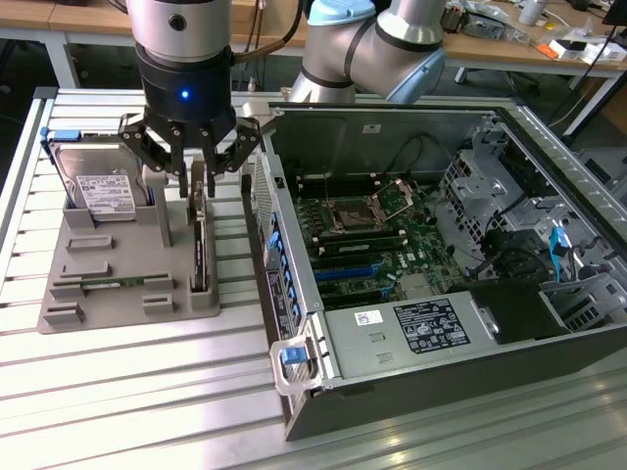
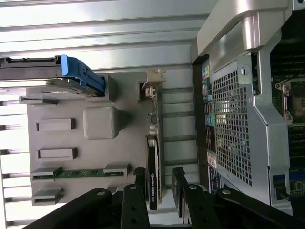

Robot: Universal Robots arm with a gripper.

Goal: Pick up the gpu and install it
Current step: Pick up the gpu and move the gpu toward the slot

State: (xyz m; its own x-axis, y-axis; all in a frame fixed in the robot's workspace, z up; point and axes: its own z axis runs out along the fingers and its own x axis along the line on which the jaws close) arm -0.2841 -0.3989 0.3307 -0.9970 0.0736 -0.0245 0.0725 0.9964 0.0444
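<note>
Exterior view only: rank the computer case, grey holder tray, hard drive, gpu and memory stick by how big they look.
1. computer case
2. grey holder tray
3. hard drive
4. gpu, standing edge-on, so it looks like a narrow strip
5. memory stick, a thinner, shorter strip

The gripper (image 2: 158, 174) has its black fingers (image 2: 139, 177) spread to either side of the gpu (image 2: 152, 148), which stands on edge in the grey tray (image 2: 124, 152) (contact is hard to judge). A hard drive (image 2: 47, 81) and a green memory stick (image 2: 81, 172) sit in the same tray. The perforated computer case (image 2: 233, 129) stands just beside it.
</note>
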